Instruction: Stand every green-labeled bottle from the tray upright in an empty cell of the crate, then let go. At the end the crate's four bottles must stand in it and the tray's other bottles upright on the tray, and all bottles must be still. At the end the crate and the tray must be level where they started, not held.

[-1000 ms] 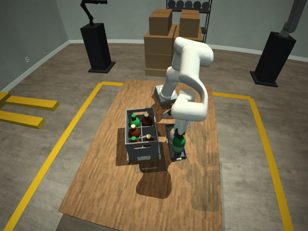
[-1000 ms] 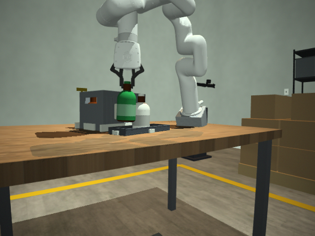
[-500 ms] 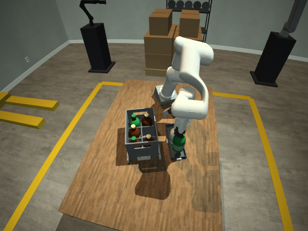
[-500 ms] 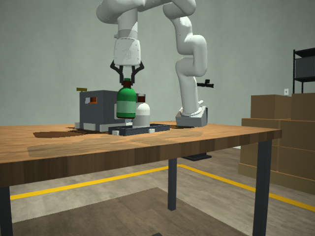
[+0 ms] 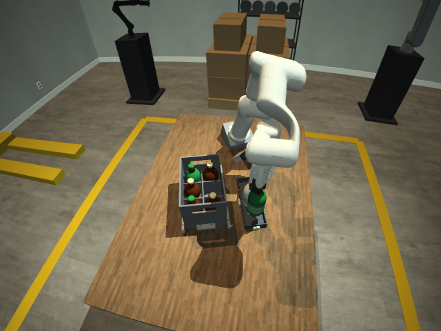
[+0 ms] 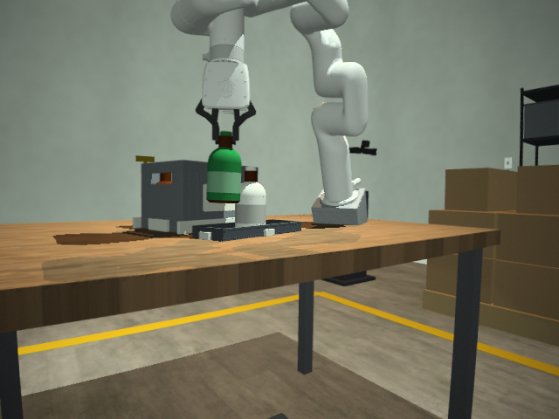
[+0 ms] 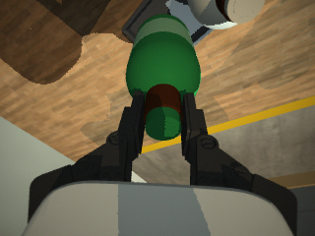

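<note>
My gripper (image 5: pixel 257 187) (image 6: pixel 224 135) (image 7: pixel 163 105) is shut on the neck of a green-labeled bottle (image 5: pixel 256 203) (image 6: pixel 224 175) (image 7: pixel 162 64). The bottle hangs upright, its base a little above the dark tray (image 5: pixel 261 221) (image 6: pixel 244 232) (image 7: pixel 135 27). A white-labeled bottle (image 6: pixel 251 198) (image 7: pixel 212 12) stands upright on the tray just behind it. The grey crate (image 5: pixel 202 215) (image 6: pixel 180 198) stands left of the tray and holds several upright bottles, two with green caps. Its middle right cell (image 5: pixel 213 185) looks empty.
The arm's base (image 5: pixel 235 136) (image 6: pixel 339 211) sits on the table behind the tray. The wooden table (image 5: pixel 199 278) (image 6: pixel 225 265) extends well toward the front. Cardboard boxes (image 5: pixel 227 53) and black pedestals stand on the floor beyond.
</note>
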Controlling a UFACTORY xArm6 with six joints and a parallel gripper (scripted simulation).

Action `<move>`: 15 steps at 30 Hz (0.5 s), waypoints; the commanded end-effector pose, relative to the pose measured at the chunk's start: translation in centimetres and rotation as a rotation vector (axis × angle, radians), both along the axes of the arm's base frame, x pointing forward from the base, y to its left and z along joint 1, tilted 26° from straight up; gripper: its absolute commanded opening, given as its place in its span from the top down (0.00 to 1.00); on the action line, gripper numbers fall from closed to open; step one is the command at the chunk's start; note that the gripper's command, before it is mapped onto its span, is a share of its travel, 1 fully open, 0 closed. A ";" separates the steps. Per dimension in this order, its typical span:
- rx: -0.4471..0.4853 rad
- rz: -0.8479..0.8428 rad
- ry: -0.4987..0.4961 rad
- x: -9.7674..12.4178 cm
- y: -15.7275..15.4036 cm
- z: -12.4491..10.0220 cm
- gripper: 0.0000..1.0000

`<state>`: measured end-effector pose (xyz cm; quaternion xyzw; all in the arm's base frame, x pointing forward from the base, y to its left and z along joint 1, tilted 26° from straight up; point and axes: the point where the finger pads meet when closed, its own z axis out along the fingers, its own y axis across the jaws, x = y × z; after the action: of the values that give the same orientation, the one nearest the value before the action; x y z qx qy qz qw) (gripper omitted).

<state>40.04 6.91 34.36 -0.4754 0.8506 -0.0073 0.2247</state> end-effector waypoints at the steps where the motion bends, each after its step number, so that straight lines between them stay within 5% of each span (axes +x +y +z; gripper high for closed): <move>1: 0.000 0.000 -0.003 -0.1 -0.1 0.4 1.00; 15: 0.000 0.000 -0.003 -0.4 -0.2 1.0 1.00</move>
<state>39.70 6.73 35.16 -0.4754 0.8506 -0.0072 0.2246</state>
